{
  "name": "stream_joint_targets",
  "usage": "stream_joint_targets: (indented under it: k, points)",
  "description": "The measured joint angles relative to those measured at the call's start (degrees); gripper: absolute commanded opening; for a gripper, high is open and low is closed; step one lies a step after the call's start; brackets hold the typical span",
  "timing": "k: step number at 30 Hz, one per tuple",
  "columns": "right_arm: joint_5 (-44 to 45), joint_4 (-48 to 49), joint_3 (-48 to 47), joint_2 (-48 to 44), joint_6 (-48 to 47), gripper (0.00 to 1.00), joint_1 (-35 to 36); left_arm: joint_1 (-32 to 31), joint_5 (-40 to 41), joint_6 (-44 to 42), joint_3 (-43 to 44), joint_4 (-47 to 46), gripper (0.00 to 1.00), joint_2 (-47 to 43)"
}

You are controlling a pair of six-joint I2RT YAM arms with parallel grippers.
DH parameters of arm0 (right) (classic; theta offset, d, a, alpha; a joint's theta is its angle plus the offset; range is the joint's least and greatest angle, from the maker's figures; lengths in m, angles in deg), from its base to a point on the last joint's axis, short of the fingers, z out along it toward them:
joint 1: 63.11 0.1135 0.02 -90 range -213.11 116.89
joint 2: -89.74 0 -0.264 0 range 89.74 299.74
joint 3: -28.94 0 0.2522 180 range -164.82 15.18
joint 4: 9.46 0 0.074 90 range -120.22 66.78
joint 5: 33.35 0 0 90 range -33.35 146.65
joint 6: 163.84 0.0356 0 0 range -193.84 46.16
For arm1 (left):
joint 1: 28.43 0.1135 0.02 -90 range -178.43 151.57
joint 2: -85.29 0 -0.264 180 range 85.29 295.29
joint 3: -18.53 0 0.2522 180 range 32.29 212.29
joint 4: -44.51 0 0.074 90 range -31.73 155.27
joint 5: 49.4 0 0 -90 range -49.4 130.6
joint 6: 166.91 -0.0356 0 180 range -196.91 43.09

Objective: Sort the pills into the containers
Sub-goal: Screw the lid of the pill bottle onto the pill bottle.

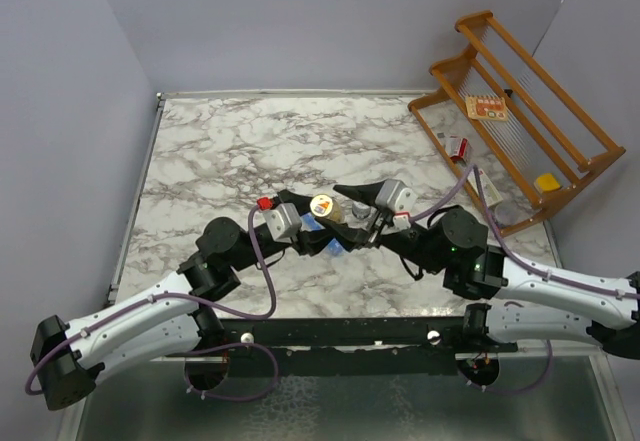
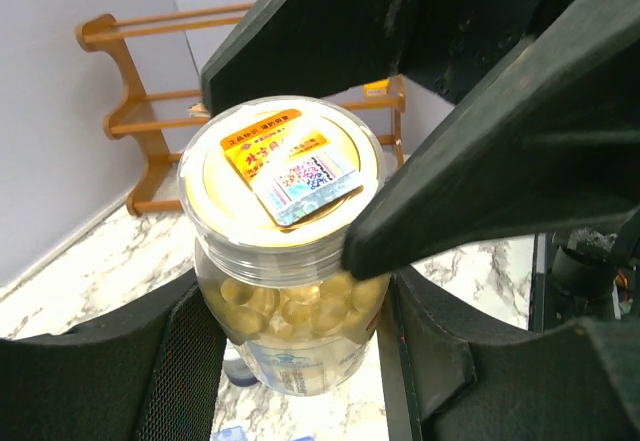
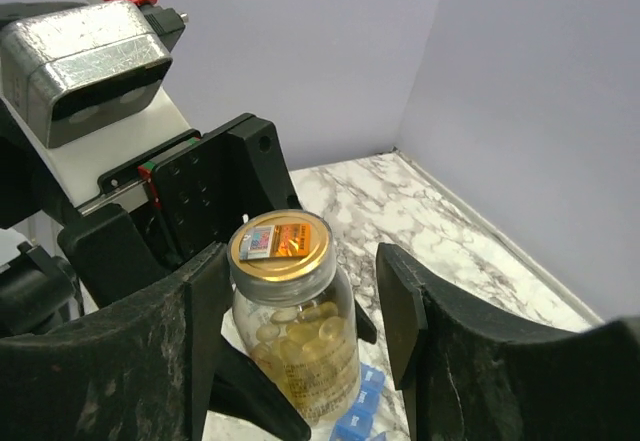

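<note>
- Marble table (image 1: 250,141), white with grey veins, lilac walls on three sides; both arms meet over its middle
- left gripper (image 2: 295,361) is clamped on the lower body of a clear jar (image 3: 295,341), one dark finger on each side of the glass
- right gripper (image 3: 305,291) stands around the same jar near its top with the jaws spread: the finger on the right of the right wrist view is clearly apart from the glass, and the other is just beside it; whether that one touches cannot be told
- The jar is upright, its gold lid (image 3: 282,244) on and facing up, with an orange label and a small square sticker on top
- pills (image 2: 295,306), yellow and rounded, are heaped inside the jar
- containers (image 3: 358,416) lie on the table just below and beside the jar, under the grippers; only a few translucent blue compartments show
- In the top view the blue patches line up on a slant, far-left to near-right, so the strip's long axis seems to run that way; its ends are hidden
- Wooden rack (image 1: 520,131) stands at the far right corner, well apart from the arms
</note>
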Motion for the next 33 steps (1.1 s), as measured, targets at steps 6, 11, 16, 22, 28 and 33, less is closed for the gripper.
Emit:
stream_joint_targets:
  k: [6,11,16,22,28,33]
  points:
    - [0.0,-1.2,-0.5,-4.4,1.0,0.79,-0.1,0.0,-1.1,0.0,0.2,-1.7,0.0,1.4]
    - [-0.3,-1.7,-1.1,-7.7,1.3,0.79,-0.1,0.0,-4.4,0.0,0.2,-1.1,0.0,2.7]
    - [-4.0,-6.7,-1.9,-10.9,1.4,0.78,-0.1,0.1,-11.6,-0.3,1.4,1.4,0.0,3.8]
    - [-13.7,-16.0,-3.1,-14.8,2.2,0.75,-0.1,0.1,-27.4,0.0,3.6,2.9,0.0,6.2]
    - [-22.7,-19.5,-1.3,-20.5,4.3,0.68,-0.1,0.1,-39.1,0.7,5.8,3.4,0.0,8.6]
    - [-27.7,-19.9,-0.8,-22.5,6.0,0.62,-0.1,0.1,-45.9,0.9,6.2,3.5,0.0,9.3]
